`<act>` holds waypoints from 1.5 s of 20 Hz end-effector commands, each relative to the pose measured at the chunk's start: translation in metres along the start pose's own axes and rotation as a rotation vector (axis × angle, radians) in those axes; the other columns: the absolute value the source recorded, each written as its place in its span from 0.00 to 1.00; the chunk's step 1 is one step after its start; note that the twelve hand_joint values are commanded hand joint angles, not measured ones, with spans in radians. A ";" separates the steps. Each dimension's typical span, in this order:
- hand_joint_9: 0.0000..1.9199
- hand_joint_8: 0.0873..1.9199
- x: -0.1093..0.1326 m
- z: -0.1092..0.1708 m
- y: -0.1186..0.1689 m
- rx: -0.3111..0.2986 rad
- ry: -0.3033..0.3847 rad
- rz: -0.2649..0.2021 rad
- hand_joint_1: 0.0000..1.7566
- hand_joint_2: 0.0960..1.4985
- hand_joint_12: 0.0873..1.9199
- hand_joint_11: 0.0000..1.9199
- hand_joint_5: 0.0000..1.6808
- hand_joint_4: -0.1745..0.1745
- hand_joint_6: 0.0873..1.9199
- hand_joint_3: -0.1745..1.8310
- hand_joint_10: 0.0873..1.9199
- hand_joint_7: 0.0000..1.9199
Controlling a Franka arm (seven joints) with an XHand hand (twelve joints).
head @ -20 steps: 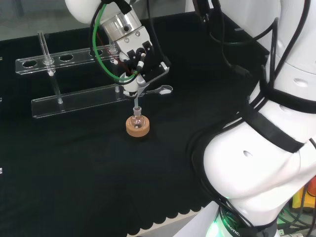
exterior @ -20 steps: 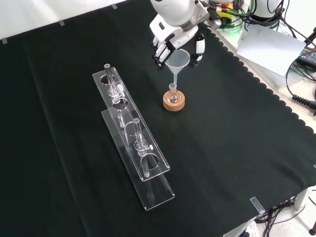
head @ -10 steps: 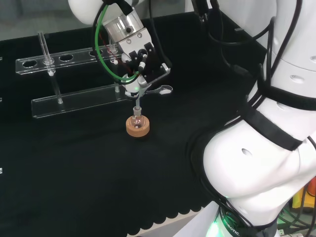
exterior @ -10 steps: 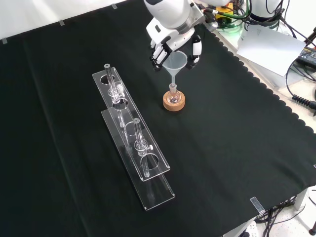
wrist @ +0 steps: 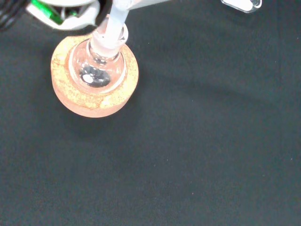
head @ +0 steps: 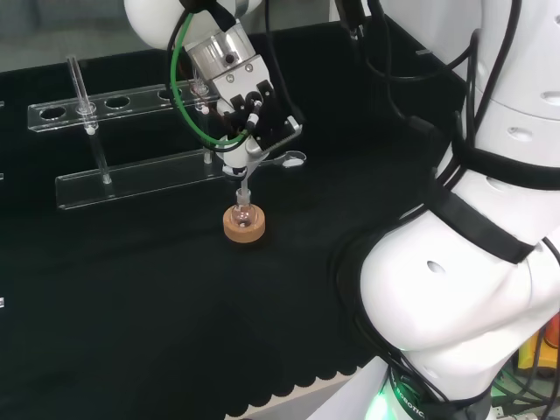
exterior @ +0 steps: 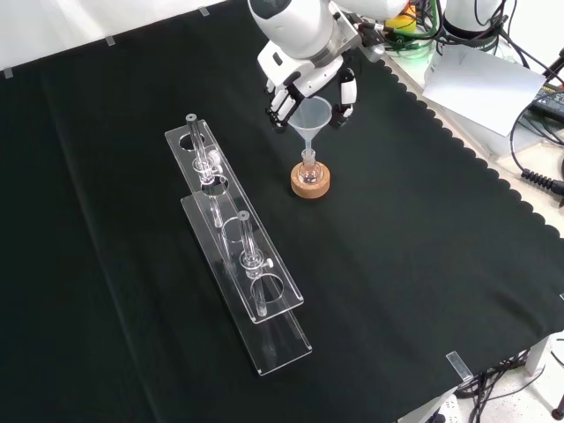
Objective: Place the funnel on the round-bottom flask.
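The funnel stands with its stem in the flask on a cork ring. The hand hangs above, fingers closed on the funnel's cone, holding it.

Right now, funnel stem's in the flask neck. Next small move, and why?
Probably lower the funnel further into the flask neck. The funnel stands with its stem in the flask on the cork ring, and the fingers look closed on its cone.

In the front view, the funnel stands in the round-bottom flask on its cork stand, the hand above it, the rack left.
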State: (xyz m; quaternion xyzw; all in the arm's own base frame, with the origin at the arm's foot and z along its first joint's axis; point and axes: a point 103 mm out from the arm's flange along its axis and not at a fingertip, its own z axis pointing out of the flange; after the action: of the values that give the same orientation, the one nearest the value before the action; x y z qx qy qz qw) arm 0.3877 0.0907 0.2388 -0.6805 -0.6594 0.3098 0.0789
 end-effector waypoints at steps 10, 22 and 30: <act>0.57 0.30 0.003 0.009 0.007 0.010 0.010 -0.012 0.54 0.48 0.61 0.39 0.50 0.51 0.36 0.46 0.16 0.38; 0.57 0.31 0.006 0.012 0.009 0.005 0.002 -0.008 0.54 0.48 0.61 0.39 0.50 0.51 0.37 0.46 0.16 0.38; 0.54 0.31 0.005 0.014 0.006 0.018 0.004 -0.008 0.52 0.44 0.62 0.36 0.44 0.44 0.37 0.47 0.16 0.35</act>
State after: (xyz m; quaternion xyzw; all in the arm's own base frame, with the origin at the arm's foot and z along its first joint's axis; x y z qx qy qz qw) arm 0.3870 0.0908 0.2227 -0.6791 -0.6589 0.3120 0.0862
